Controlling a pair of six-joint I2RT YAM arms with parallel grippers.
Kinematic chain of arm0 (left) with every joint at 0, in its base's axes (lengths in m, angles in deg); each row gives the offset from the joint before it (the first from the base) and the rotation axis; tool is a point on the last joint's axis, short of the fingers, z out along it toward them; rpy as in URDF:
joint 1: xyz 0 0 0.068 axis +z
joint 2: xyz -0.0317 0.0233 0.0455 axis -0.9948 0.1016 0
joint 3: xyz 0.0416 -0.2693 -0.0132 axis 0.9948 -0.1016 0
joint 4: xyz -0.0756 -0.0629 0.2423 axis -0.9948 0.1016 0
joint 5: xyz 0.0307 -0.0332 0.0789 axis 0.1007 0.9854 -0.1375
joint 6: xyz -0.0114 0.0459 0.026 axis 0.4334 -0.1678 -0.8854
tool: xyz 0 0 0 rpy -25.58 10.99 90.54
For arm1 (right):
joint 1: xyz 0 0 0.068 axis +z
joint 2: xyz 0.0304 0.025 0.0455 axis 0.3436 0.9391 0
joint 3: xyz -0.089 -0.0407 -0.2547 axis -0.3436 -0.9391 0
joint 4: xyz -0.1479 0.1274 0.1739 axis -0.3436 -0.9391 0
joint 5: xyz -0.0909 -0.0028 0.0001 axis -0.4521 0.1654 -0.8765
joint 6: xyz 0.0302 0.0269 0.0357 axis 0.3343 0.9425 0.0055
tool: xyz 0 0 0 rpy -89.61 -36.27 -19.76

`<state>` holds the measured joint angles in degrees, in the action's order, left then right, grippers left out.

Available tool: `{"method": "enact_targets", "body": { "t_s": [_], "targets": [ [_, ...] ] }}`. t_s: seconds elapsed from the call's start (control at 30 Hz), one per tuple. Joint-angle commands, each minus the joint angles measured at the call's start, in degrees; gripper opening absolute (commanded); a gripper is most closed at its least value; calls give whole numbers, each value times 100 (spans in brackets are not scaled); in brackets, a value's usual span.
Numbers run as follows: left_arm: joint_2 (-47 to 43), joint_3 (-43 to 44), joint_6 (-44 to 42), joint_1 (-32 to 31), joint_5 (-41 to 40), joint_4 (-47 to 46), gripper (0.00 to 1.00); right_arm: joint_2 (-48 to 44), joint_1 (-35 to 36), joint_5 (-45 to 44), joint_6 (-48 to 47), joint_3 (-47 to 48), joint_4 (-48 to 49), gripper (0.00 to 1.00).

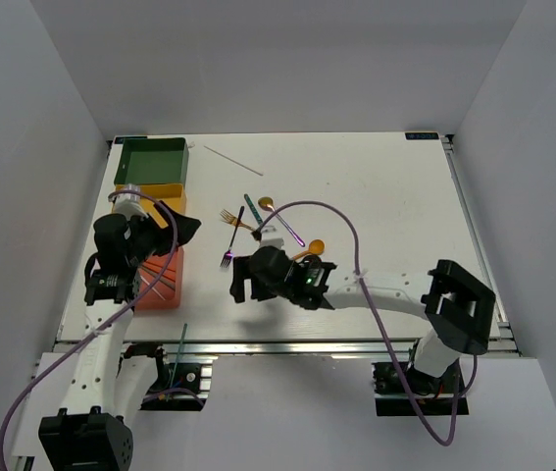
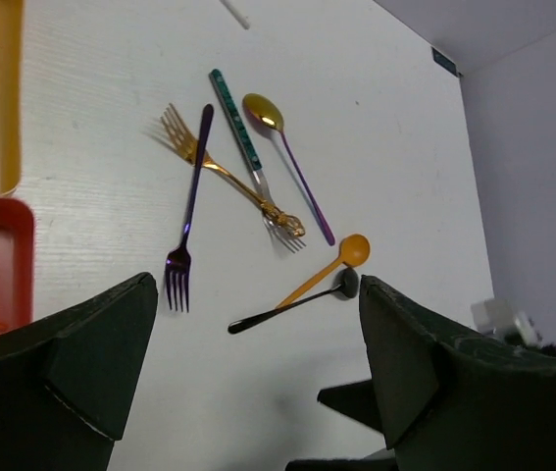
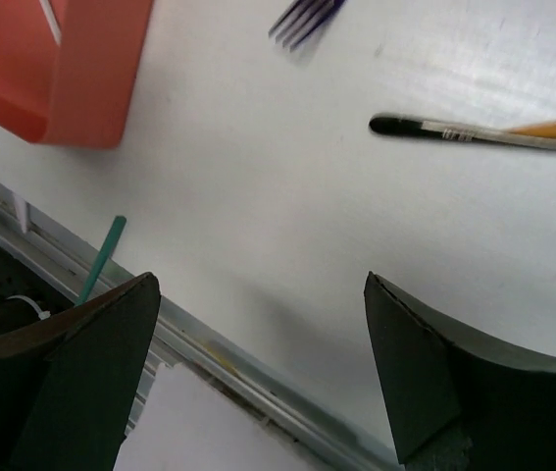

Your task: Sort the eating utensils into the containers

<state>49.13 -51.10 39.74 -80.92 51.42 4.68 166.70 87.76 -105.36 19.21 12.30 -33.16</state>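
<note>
Several utensils lie mid-table: a purple fork, a gold fork, a teal-handled fork, a gold-bowled purple spoon, an orange spoon and a black spoon. The green tray, yellow tray and orange-red tray stand in a column at the left. My left gripper is open and empty, above the table beside the trays. My right gripper is open and empty, low over bare table near the front edge, just short of the black spoon's handle.
A white chopstick lies at the back near the green tray. The orange-red tray holds a white chopstick. A teal chopstick lies across the front rail.
</note>
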Motion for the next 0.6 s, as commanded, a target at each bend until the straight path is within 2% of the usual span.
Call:
{"method": "enact_targets", "body": {
  "t_s": [0.0,0.1,0.23,0.33,0.57],
  "targets": [
    [-239,173,-241,1,-597,583,93,232,606,-1210,969,340,-491,89],
    [-511,226,-276,-8,-1449,882,98,670,1089,-1482,1470,901,-753,89],
    [-908,287,-171,1,-2609,1138,98,1451,1609,-1677,1849,2112,-1394,89],
    [-1110,331,-249,-8,-2673,1173,98,1882,1724,-1660,2148,2633,-1887,89],
    [-1269,331,-320,-8,-2866,1218,98,2561,1882,-1211,2387,3451,-2187,90]
  ]
}}
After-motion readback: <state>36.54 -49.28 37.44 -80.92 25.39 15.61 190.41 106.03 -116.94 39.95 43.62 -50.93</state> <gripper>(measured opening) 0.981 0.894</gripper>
